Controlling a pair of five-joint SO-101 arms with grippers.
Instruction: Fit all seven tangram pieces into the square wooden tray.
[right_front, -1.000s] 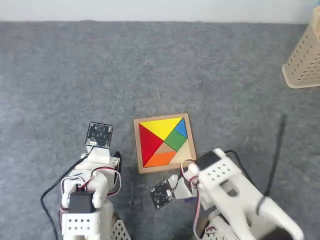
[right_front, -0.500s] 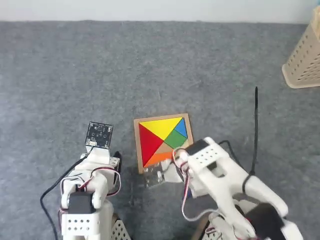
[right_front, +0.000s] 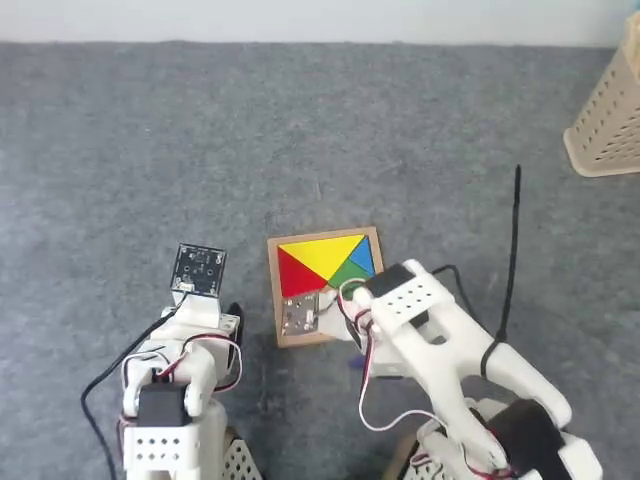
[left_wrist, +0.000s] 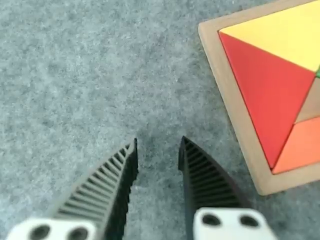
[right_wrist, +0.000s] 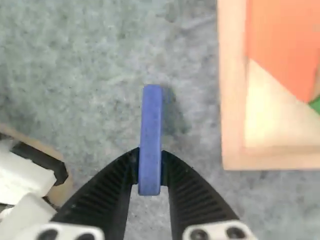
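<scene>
The square wooden tray (right_front: 273, 270) lies on grey felt at mid-table. In it I see a yellow triangle (right_front: 325, 254), a red triangle (right_front: 292, 272), a green piece (right_front: 350, 272) and a small blue triangle (right_front: 364, 257). The right arm (right_front: 420, 320) covers the tray's near half. The right wrist view has my right gripper (right_wrist: 151, 156) shut on a blue piece (right_wrist: 151, 125), held on edge over the felt beside the tray rim (right_wrist: 231, 90), with orange (right_wrist: 285, 40) and beige (right_wrist: 270, 117) pieces inside. My left gripper (left_wrist: 159, 145) is open and empty over felt, beside the tray (left_wrist: 235, 115).
A beige slatted basket (right_front: 610, 110) stands at the far right edge. A thin black cable (right_front: 510, 250) rises right of the tray. The left arm (right_front: 180, 380) sits at the near left. Bare felt stretches behind the tray.
The right arm swung from the near side up and left over the tray's near half, its wrist board now above the tray's near-left corner. The left arm has not moved.
</scene>
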